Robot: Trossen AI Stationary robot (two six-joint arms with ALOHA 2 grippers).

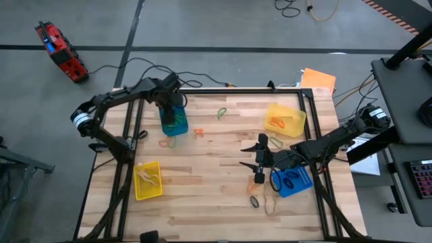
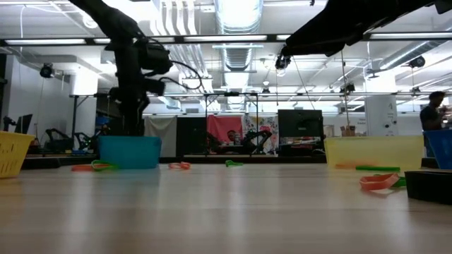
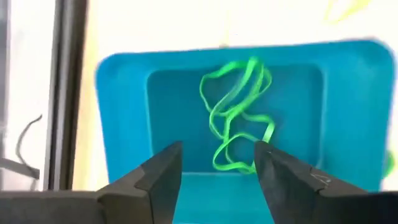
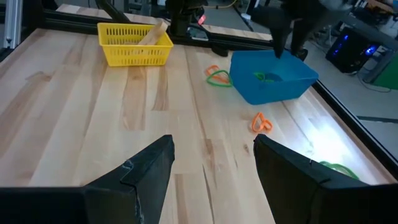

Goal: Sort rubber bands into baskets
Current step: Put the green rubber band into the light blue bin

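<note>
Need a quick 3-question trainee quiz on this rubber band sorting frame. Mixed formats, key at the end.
1. True or false: the left gripper hangs open above the far blue basket, which holds green rubber bands.
2. How many baskets are on the table? A) two B) three C) four
3. Fill in: the right gripper is open beside the near ___ basket.

Key:
1. True; the left wrist view shows spread fingers and green loops inside.
2. C; two blue, plus the yellow basket at far right and the yellow basket at near left.
3. blue
</note>
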